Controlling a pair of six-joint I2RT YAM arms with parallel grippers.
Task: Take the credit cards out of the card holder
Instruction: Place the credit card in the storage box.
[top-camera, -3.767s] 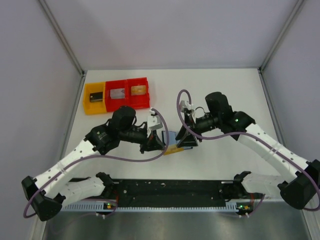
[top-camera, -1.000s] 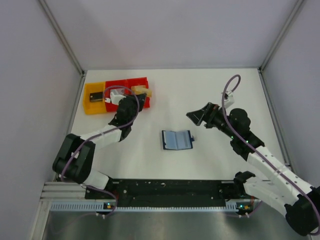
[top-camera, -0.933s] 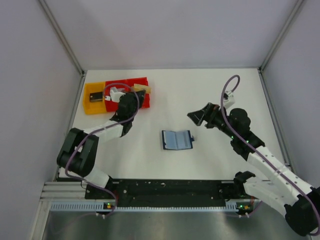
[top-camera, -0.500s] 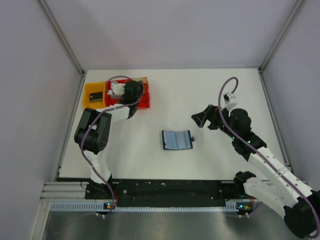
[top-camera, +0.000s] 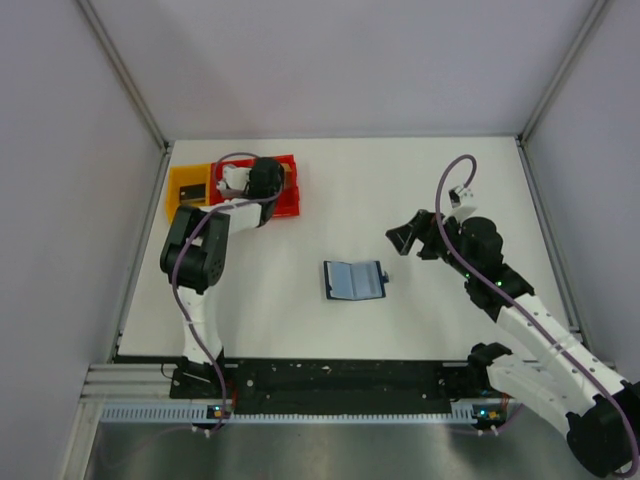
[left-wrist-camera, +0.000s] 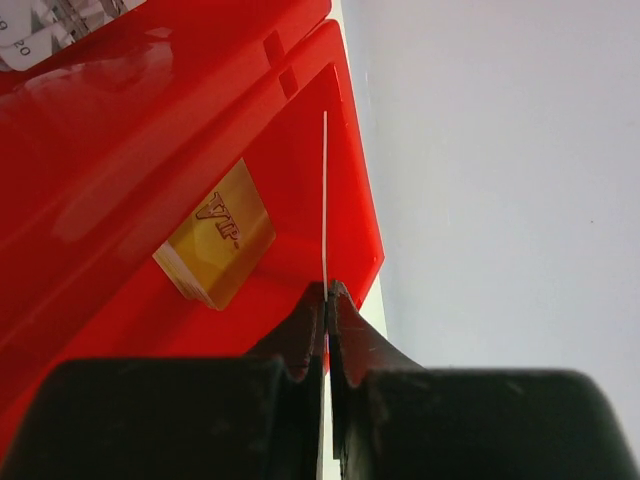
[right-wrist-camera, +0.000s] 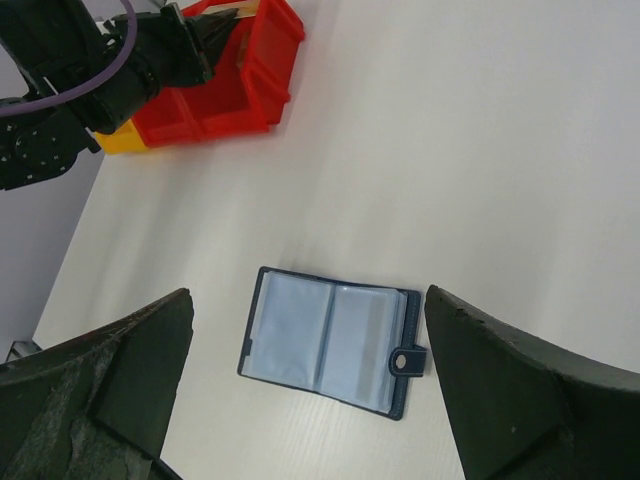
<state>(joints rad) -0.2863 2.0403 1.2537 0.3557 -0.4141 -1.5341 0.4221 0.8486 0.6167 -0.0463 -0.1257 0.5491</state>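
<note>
The card holder (top-camera: 354, 280) lies open and flat on the white table, its lighter blue sleeves facing up; in the right wrist view the card holder (right-wrist-camera: 330, 340) has its clasp tab (right-wrist-camera: 403, 360) on the right edge. My right gripper (top-camera: 403, 236) hovers above and to the right of it, and the right gripper (right-wrist-camera: 308, 295) is open and holds nothing. My left gripper (left-wrist-camera: 327, 290) is shut on a thin credit card (left-wrist-camera: 324, 200) seen edge-on over the rightmost red bin (left-wrist-camera: 120, 200). A gold card (left-wrist-camera: 215, 248) lies inside that bin.
Two joined red bins (top-camera: 290, 205) and a yellow bin (top-camera: 185, 192) stand at the back left, near the left wall. The left arm (top-camera: 195, 250) is stretched out to them. The right arm's cable (top-camera: 447, 190) loops up over its wrist.
The left arm has swung back and left, carrying the card from the card holder to over the rightmost red bin. The right gripper has drifted slightly right. The card holder has stayed put.
</note>
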